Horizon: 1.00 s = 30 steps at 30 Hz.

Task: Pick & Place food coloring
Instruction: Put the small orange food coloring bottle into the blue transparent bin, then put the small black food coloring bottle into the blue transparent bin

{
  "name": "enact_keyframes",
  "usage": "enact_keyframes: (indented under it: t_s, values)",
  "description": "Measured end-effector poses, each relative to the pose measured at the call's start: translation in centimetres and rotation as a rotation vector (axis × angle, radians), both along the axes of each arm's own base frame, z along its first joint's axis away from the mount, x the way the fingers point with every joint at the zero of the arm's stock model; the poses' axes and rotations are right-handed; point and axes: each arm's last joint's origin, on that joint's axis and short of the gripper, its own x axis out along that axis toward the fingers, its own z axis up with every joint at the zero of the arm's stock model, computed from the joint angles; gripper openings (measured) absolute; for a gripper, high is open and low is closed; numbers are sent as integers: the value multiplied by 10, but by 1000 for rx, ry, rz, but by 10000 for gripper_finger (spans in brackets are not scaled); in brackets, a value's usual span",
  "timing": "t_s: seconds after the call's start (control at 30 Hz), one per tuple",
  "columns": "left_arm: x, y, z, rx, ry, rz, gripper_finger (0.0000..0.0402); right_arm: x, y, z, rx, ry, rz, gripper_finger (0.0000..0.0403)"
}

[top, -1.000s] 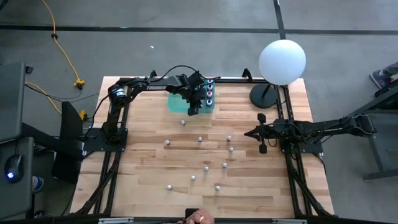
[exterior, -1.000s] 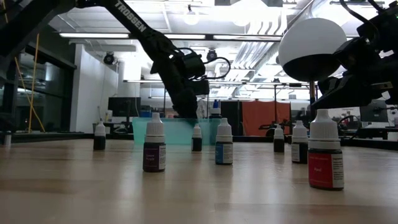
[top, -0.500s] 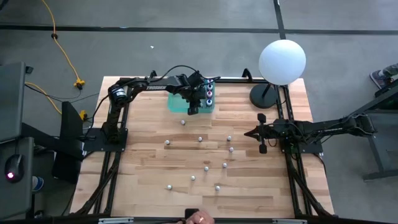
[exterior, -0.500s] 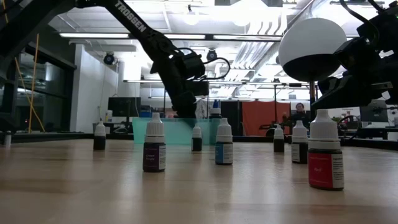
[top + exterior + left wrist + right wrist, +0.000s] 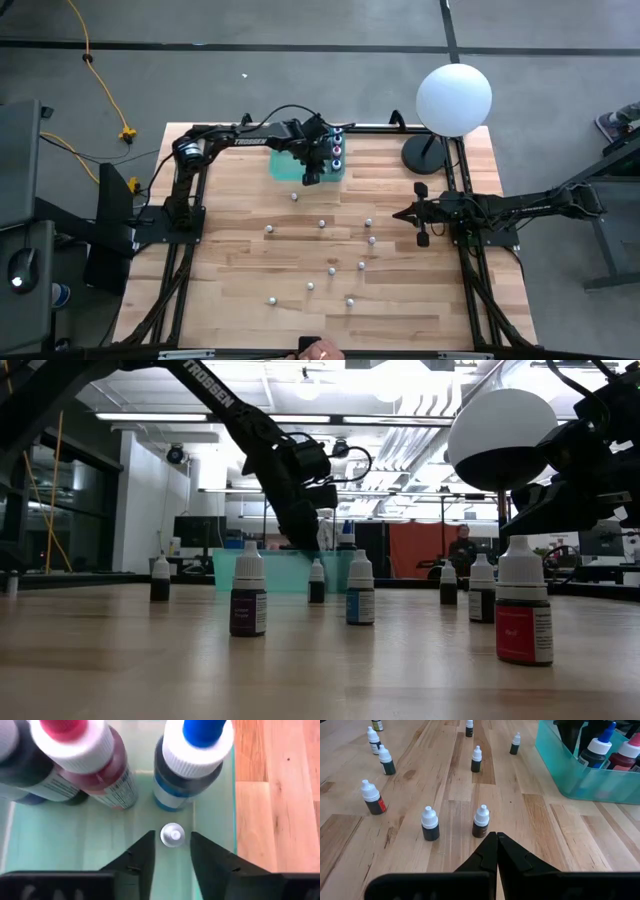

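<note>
Left claw point(image 5: 171, 851) released, astride small bottle point(image 5: 172, 834) inside bin point(image 5: 75, 840). Bottle probably light, rigid, slick plastic; tips easily. Grip body below cap. Right claw point(image 5: 496, 851) clenched, empty, above surface point(image 5: 450, 795).

Inspector A: State of the dark left arm's two-finger gripper point(image 5: 311, 176)?

Inspector B: Reached to the table's far side, wrist bent downward. Its dark fingers point(image 5: 135, 857) stand parted, pointing straight down.

Inspector A: And the dark right arm's two-finger gripper point(image 5: 421, 214)?

Inspector B: Waiting at the right side of the table, extended inward, fingertips pressed together.
</note>
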Motion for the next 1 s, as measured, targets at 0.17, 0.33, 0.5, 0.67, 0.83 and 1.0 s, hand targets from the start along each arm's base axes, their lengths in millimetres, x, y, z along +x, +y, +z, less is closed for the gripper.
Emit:
enact_keyframes:
  t_s: [0.17,0.33,0.5,0.67,0.83,1.0]
  values:
    - [-1,-1,2,-6,-1,-4,191,0,0,0,0,-1,0,0]
    - [-6,-1,13,37,12,20,238,0,0,0,0,0,0,0]
    - [-15,-1,39,98,-21,54,248,0,0,0,0,0,0,0]
    - [-30,-2,78,160,-104,86,248,0,0,0,0,0,0,0]
    - [-42,-20,119,136,-245,73,248,0,0,0,0,0,0,0]
    - [-39,-54,143,86,-348,-28,248,0,0,0,0,0,0,0]
